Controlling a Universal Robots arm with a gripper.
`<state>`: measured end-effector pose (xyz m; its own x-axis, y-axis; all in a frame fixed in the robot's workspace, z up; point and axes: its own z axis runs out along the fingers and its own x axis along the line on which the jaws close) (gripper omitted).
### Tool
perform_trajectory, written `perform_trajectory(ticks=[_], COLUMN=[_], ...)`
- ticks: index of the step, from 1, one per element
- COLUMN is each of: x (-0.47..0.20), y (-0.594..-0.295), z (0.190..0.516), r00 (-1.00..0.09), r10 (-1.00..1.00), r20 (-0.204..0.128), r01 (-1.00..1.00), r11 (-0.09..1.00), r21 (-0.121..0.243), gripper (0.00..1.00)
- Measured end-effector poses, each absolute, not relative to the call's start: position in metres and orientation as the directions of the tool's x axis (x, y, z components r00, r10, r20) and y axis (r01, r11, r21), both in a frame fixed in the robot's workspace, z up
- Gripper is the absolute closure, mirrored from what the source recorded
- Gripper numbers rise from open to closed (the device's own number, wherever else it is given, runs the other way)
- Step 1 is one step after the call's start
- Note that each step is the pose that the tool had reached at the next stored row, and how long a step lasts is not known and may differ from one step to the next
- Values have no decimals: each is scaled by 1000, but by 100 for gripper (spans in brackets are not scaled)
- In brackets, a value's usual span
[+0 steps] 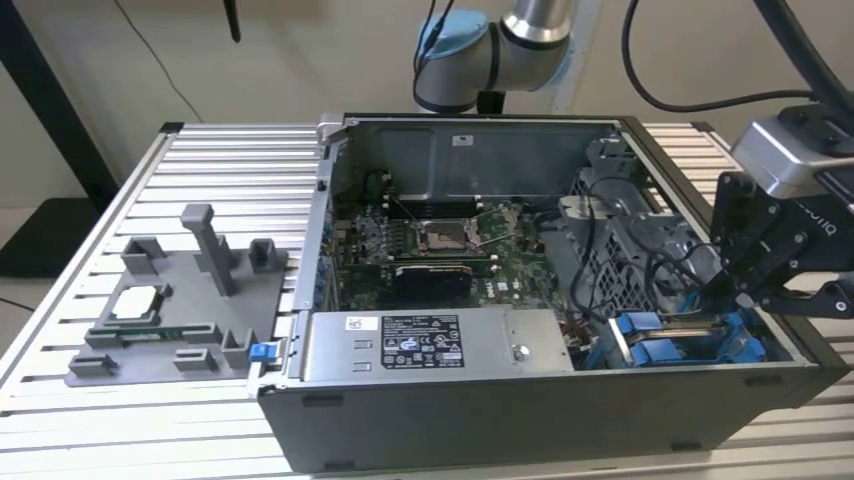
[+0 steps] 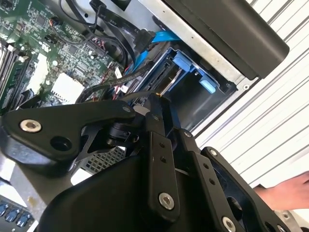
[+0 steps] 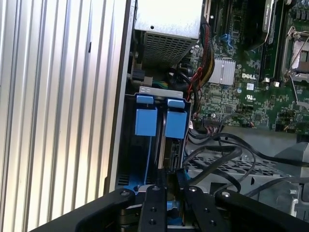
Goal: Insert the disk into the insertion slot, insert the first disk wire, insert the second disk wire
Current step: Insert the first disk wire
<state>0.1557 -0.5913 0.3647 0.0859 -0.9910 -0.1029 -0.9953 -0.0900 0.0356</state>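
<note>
- While I hold the arm over the open computer case (image 1: 534, 415), the gripper (image 3: 171, 178) sits at the insertion slot (image 3: 126, 145), in the case's near corner on the exterior view's right.
- In both wrist views I read the fingers (image 3: 153, 205) as pressed together on the thin edge of the disk (image 3: 163, 154), which stands on edge inside the slot between its blue fittings (image 3: 146, 121).
- Black cables (image 3: 217, 154) lie loose just beside the slot.
- A person's hand (image 2: 285, 193) shows over the bench (image 1: 200, 160) outside the case.
</note>
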Motion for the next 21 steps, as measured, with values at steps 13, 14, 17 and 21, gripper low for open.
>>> perform_trajectory(ticks=[13, 14, 17, 21], x=[158, 158, 158, 159], y=[-591, -591, -590, -580], z=[360, 359, 358, 356], r00=[86, 86, 86, 86], r10=[-991, -991, -991, -991], r20=[-104, -104, -106, -107], r01=[-995, -995, -995, -995], r11=[-90, -90, -90, -90], r21=[36, 36, 35, 35], gripper=[100, 100, 100, 100])
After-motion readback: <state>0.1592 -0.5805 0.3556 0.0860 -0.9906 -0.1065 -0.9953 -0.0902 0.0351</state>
